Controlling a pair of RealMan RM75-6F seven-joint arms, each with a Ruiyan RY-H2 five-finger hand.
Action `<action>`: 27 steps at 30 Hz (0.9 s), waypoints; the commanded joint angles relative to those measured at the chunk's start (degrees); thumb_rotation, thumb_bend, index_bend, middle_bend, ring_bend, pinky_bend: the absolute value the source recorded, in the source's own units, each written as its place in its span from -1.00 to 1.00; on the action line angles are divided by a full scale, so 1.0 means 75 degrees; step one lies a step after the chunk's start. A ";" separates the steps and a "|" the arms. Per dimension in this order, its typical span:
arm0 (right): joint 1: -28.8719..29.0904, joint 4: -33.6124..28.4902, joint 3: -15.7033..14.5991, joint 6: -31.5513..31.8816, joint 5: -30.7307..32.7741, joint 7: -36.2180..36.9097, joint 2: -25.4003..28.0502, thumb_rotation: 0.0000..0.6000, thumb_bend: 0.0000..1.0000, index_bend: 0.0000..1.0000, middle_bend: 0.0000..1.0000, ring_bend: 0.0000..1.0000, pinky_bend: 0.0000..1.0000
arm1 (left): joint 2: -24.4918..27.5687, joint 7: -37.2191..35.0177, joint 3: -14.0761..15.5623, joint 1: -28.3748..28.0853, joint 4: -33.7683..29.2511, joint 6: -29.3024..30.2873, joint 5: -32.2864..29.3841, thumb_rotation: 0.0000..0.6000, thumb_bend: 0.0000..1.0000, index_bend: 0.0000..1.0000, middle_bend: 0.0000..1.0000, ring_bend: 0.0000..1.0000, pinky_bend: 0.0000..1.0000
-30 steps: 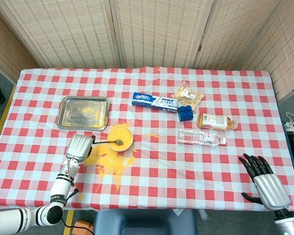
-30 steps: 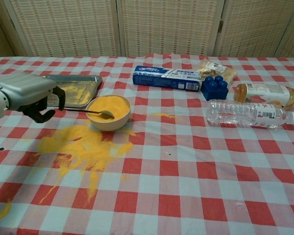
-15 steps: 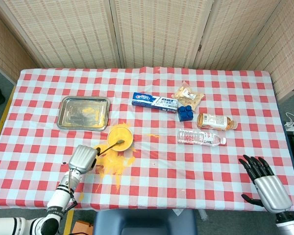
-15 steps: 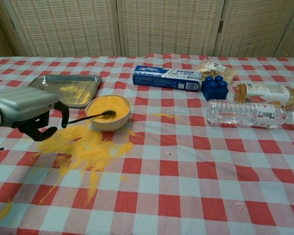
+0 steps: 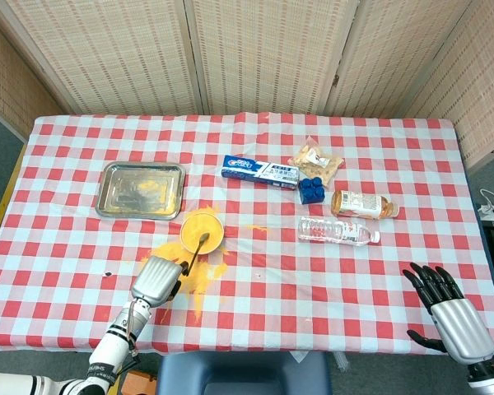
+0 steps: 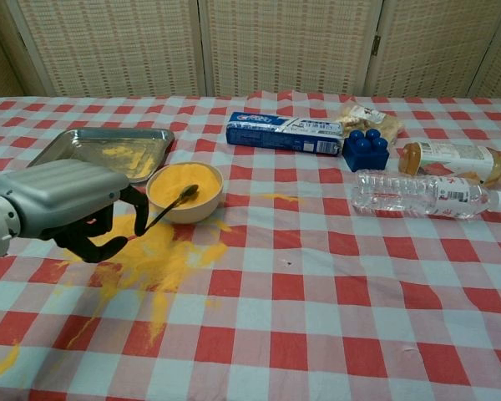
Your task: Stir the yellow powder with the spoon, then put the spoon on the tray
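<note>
Woven screens stand behind a surface (image 5: 255, 280) with a red and white checked cloth on it. My left robot hand (image 6: 63, 205) sits low by the near left edge, with its fingers (image 6: 138, 205) curled around the far end of the spoon (image 6: 169, 205) handle. The spoon slants up from my hand, and its round end lies in the yellow powder (image 6: 184, 180) inside the small bowl (image 6: 185, 203). The bowl stands just in front of the metal tray (image 5: 142, 189). A lot of spilled powder (image 6: 154, 255) lies on the cloth between my hand and the bowl, and some is on the tray too. My right robot hand (image 5: 449, 309) rests far off at the near right corner, fingers spread, holding nothing. I think the spoon is thin, hard and very light, and its smooth metal could slip or twist in my fingers. Holding it at the very tip of the handle makes it wobbly, so a grip a bit nearer the middle may be steadier. The bowl looks light as well, so a hard push with the spoon could tip it or slide it. The powder is loose and spills fast, so I should stir slowly and gently.
</note>
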 commanded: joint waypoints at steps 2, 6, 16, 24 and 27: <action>-0.0007 0.0008 -0.0019 0.0015 -0.0037 0.0045 0.0022 1.00 -0.96 -1.00 -1.00 -1.00 -1.00 | -0.0326 -0.0143 0.0066 0.0142 0.0343 0.0452 0.0689 1.00 -0.05 -0.11 1.00 1.00 1.00; -0.0012 0.0022 -0.0041 0.0046 -0.0096 0.0133 0.0053 1.00 -0.96 -1.00 -1.00 -1.00 -1.00 | -0.0655 -0.0336 0.0200 0.0455 0.0755 0.1035 0.1300 1.00 -0.10 -0.16 1.00 1.00 1.00; 0.0010 0.0041 -0.0192 0.0077 -0.0416 0.0398 0.0139 1.00 -0.96 -1.00 -1.00 -1.00 -1.00 | -0.1706 -0.0519 0.0435 0.1179 0.1690 0.2052 0.2321 1.00 -0.21 -0.21 1.00 1.00 1.00; -0.0075 0.0108 -0.0276 0.0410 -0.0707 0.0660 0.0246 1.00 -0.96 -1.00 -1.00 -1.00 -1.00 | -0.2676 -0.0569 0.0336 0.1454 0.3167 0.2327 0.2836 1.00 -0.22 -0.17 1.00 1.00 1.00; -0.0088 0.0131 -0.0279 0.0472 -0.0743 0.0720 0.0265 1.00 -0.96 -1.00 -1.00 -1.00 -1.00 | -0.3013 -0.0565 0.0277 0.1503 0.3842 0.2377 0.3057 1.00 -0.22 -0.16 1.00 1.00 1.00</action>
